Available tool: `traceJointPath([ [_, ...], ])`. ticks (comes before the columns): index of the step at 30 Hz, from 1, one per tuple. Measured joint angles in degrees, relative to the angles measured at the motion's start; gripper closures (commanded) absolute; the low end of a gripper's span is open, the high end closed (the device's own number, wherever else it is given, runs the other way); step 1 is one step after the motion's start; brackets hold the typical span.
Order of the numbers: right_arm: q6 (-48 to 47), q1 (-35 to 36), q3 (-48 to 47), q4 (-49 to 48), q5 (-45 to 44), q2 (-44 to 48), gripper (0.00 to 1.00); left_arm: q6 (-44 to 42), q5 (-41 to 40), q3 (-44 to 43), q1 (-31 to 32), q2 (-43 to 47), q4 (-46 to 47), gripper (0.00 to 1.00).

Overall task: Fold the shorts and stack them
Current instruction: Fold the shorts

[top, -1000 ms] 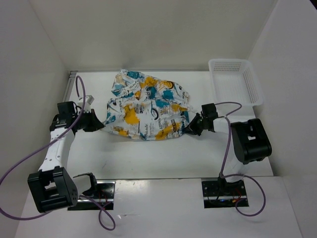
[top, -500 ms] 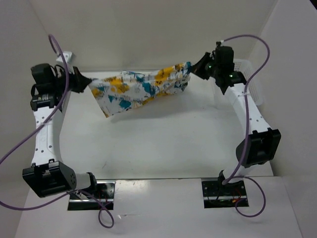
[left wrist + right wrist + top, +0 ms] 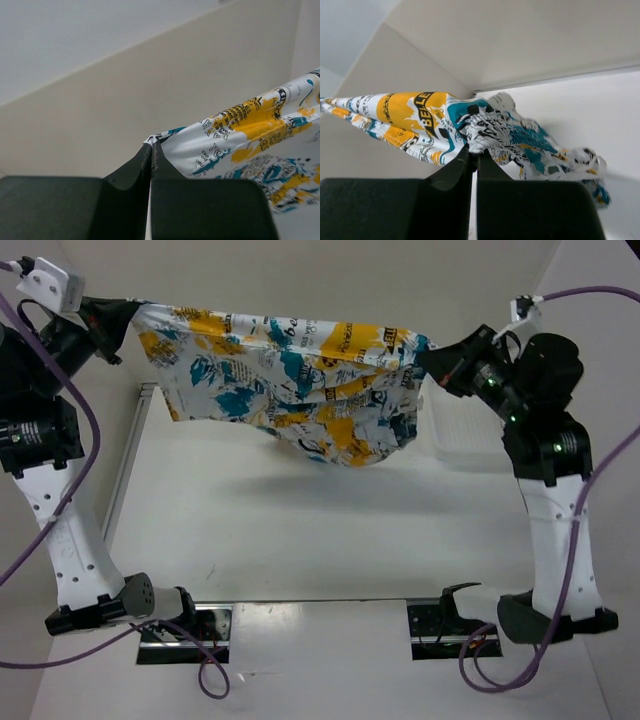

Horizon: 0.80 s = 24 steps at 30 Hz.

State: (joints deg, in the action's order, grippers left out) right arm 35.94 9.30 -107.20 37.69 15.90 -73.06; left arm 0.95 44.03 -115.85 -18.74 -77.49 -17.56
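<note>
Well, shorts (image 3: 290, 370): hung stretched left-right, long axis across, high above the desk (image 3: 300, 540).
Left claw (image 3: 128, 312): pinched on its left corner.
Right claw (image 3: 430, 357): clamped on its bunched right end.

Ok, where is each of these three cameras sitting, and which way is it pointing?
Top external: fixed above and behind the arm bases, looking down at the table; both arms show, holding the shorts stretched in the air between them.
Left wrist: on the left arm, looking along the left gripper toward a bare wall; its shut dark fingers pinch a fabric corner.
Right wrist: on the right arm, looking along the right gripper toward wall and tabletop; its fingers pinch bunched fabric.
Shared: all three views show the shorts.
</note>
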Motion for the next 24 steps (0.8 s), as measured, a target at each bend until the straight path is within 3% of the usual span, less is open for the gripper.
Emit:
traceJointPath([
  [10, 1.8, 0.0, 0.7, 5.1, 2.2, 13.2, 1.0, 0.8, 0.7, -2.5, 0.0, 3.8, -1.9, 1.0],
  [19, 2.3, -0.2, -0.4, 18.7, 6.8, 15.9, 1.0, 0.8, -3.4, -10.1, 2.6, 3.8, -11.7, 1.0],
  [24, 2.9, -0.2, -0.5, 17.5, 7.4, 13.6, 1.0, 0.7, -5.0, -11.1, 2.7, 3.8, -10.2, 1.0],
])
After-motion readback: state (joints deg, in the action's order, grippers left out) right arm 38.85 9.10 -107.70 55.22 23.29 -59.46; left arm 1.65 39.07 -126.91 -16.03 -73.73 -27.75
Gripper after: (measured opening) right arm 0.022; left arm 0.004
